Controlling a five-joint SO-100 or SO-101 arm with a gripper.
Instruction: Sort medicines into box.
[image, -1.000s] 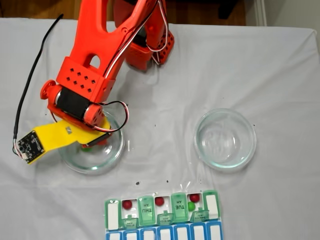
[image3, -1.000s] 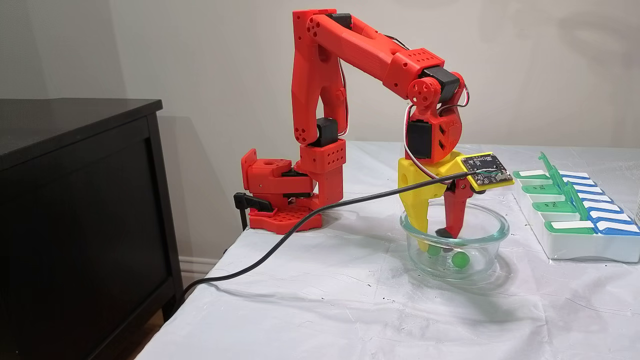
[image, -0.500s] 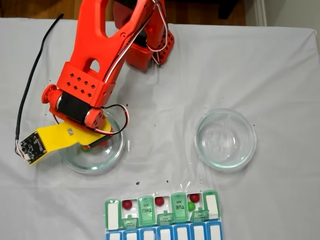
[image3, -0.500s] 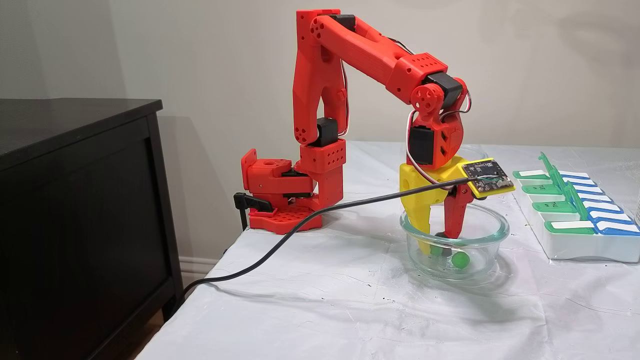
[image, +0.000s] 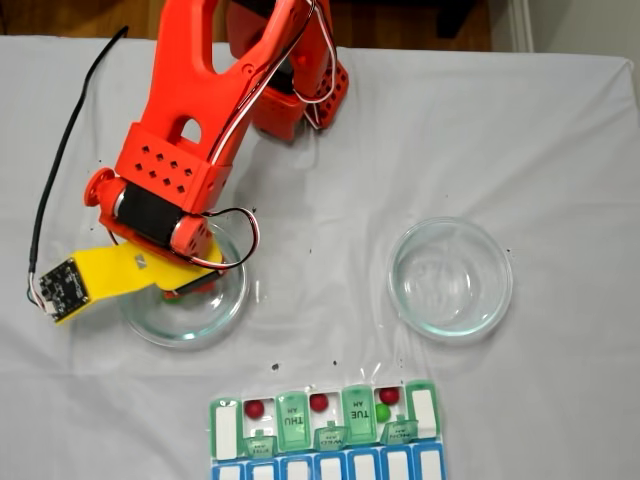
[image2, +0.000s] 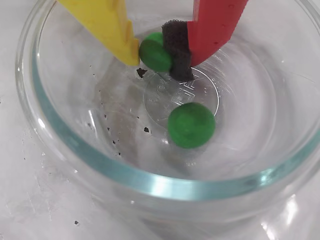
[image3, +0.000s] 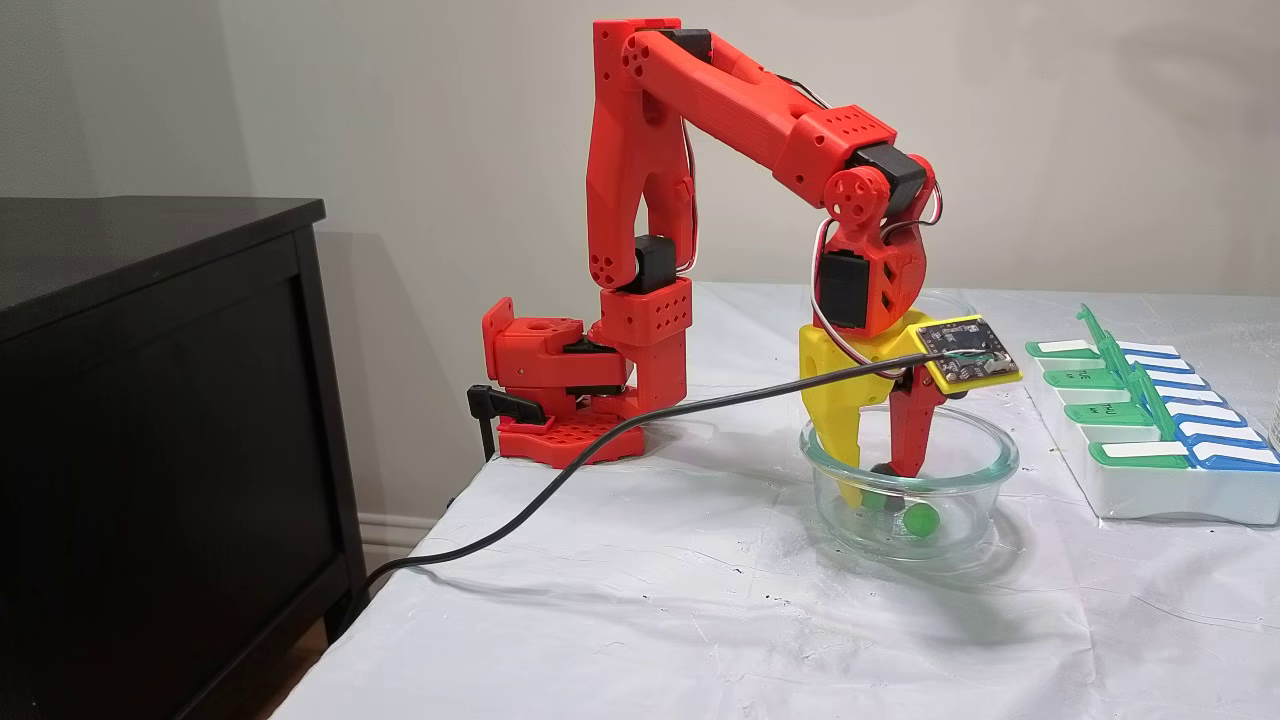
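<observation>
Down in the glass dish (image2: 60, 135) goes the gripper (image2: 157, 52), and the wrist view has the catch: a green ball (image2: 154, 55) sits squarely between the yellow finger (image2: 107, 25) and the red finger's dark foam pad (image2: 177, 47), both touching it, so the jaws look clamped on it. A second green ball (image2: 191, 125) lies loose on the dish floor just beside them, nearer the camera, clear of both fingers. From the side, in a fixed view, the fingertips sit low inside the dish (image3: 985, 455), though through the glass it is hard to tell whether the held ball rests on the bottom. The pill organiser (image: 225, 425) waits well apart from the dish; three dark red balls (image: 255, 408) and one green ball are already in its open compartments. A straight lift comes next, I would say, then across to the organiser (image3: 1150, 490).
</observation>
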